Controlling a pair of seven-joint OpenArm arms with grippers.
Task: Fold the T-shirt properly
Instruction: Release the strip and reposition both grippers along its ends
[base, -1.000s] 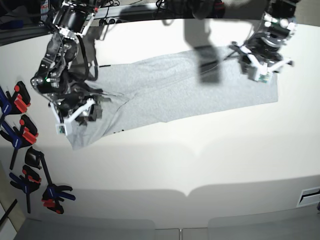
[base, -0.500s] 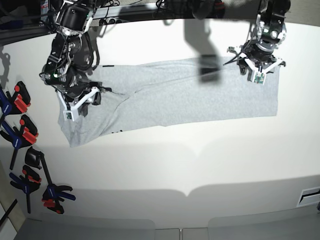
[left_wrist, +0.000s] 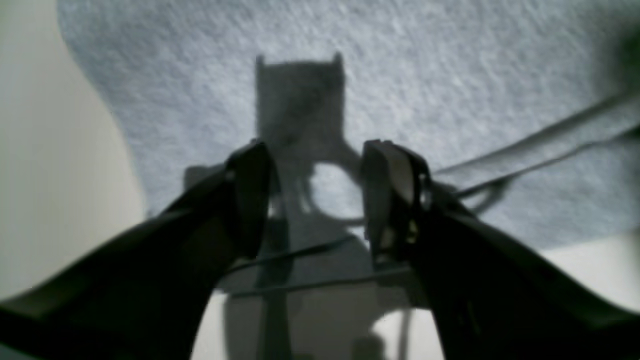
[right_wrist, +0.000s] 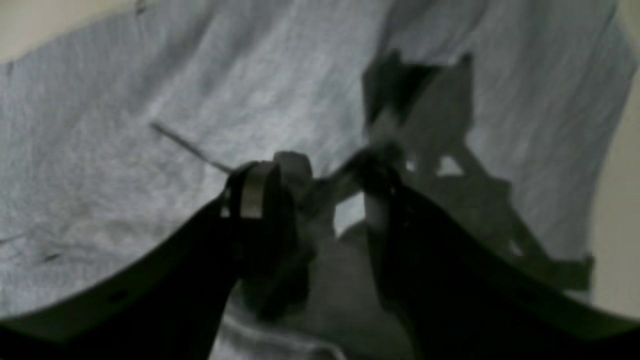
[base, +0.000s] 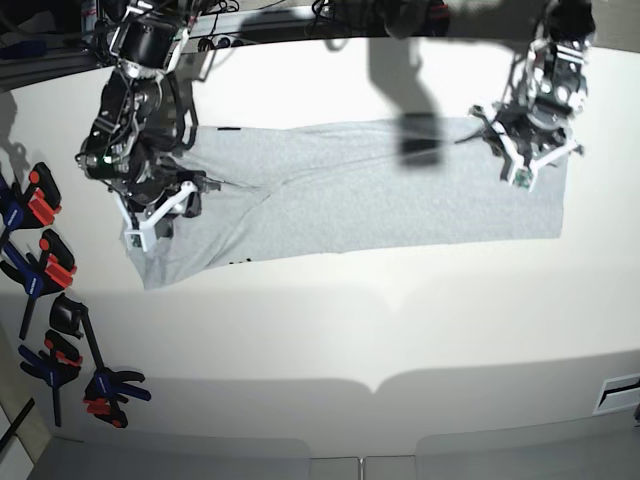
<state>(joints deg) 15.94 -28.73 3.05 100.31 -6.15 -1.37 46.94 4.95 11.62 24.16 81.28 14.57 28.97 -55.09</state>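
**Shirt's a long strip on the table, both grippers hanging over the ends**

So from my seat the T-shirt (base: 350, 190) is lying across the far half of the white table (base: 400, 330) as a long grey band running side to side, plain side up. The end on the base view's left flares out wider and has a crease running off it, plus a tiny bit of black lettering poking out along the near edge. The other end is squared off and pretty flat.

Right gripper (base: 160, 208) is over the wide, rumpled end. Through its wrist cam (right_wrist: 312, 192) the fingers (right_wrist: 255, 195) are spread with a gap between them, grey fabric filling the view underneath, nothing pinched as far as I can see. It's blurry though, so I can't tell if the tips touch the cloth.

Left gripper (base: 528, 150) sits over the squared-off end near the far edge of the shirt. Its wrist cam (left_wrist: 312, 195) shows the fingers (left_wrist: 390, 185) parted too, empty, its own shadow thrown on the fabric and the cloth's edge with bare table just beside it.

Bunch of clamps (base: 45, 270) with red and blue handles lying off by the table edge on the base view's left, well apart from the shirt
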